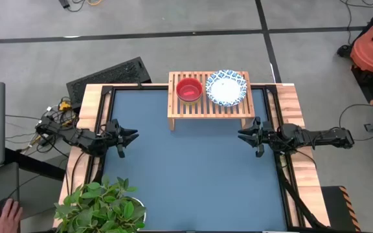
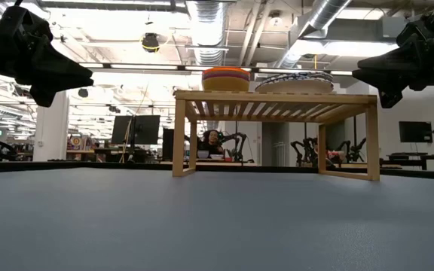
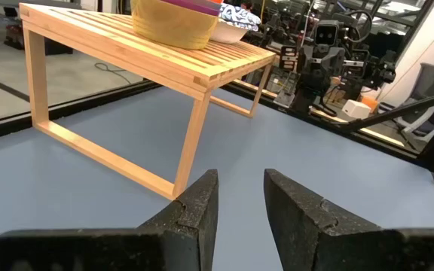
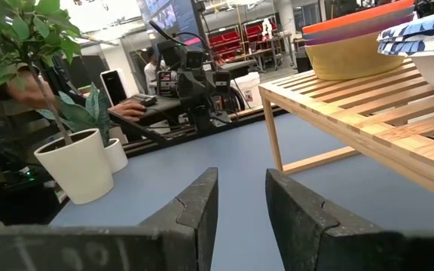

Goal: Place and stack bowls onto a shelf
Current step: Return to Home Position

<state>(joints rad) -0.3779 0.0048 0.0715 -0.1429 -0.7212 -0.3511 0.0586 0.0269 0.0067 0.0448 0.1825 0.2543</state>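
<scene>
Bowls stacked, homing step judged to be in hand.
Nearest, the left gripper and the right gripper are held above the table, each empty with its fingers narrowly parted. Farther back, the plain bowls, red on top, and the patterned bowls are seen side by side on the shelf. Only parking of the arms seems needed.

Mid-frame, the shelf bears plain bowls beside patterned bowls; left gripper upper left, right gripper upper right.
</scene>
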